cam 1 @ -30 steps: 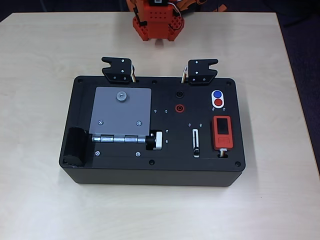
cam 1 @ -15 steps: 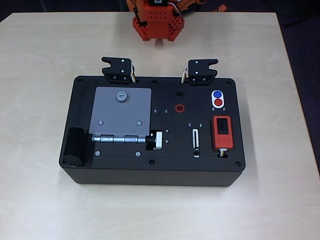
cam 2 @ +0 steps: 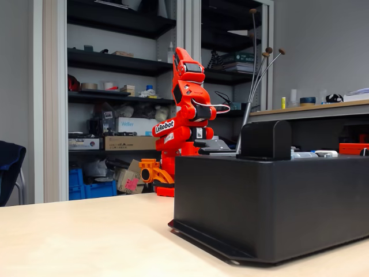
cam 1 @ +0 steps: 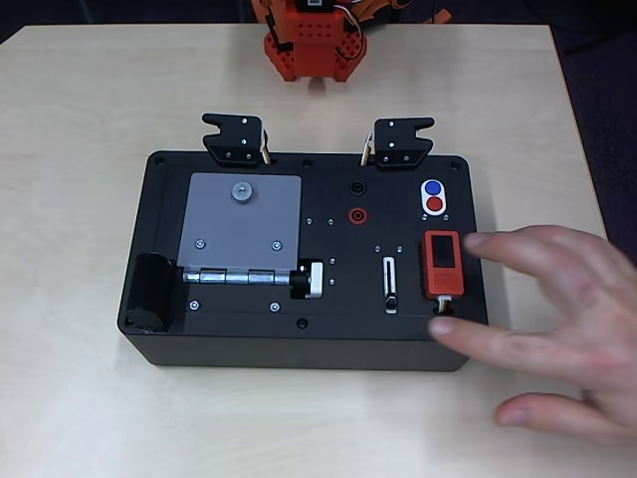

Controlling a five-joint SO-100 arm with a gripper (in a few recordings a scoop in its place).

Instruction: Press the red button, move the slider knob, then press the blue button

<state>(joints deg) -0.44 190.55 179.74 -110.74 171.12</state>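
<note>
So the table point(cam 1: 90, 90) is a light wood-look top, pale beige. Sitting flat on it, about in the middle, is a big black box point(cam 1: 299, 351), and the orange robot arm's base point(cam 1: 313, 50) stands on the far edge behind it. A person's hand point(cam 1: 557, 324) reaches in at the box's right side, fingertips over the box.

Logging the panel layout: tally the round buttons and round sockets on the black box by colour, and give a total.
Overhead view of the black box:
Red: 2 - red button, red ring socket
Blue: 1 - blue button
Black: 1 - black socket
Total: 4
</note>
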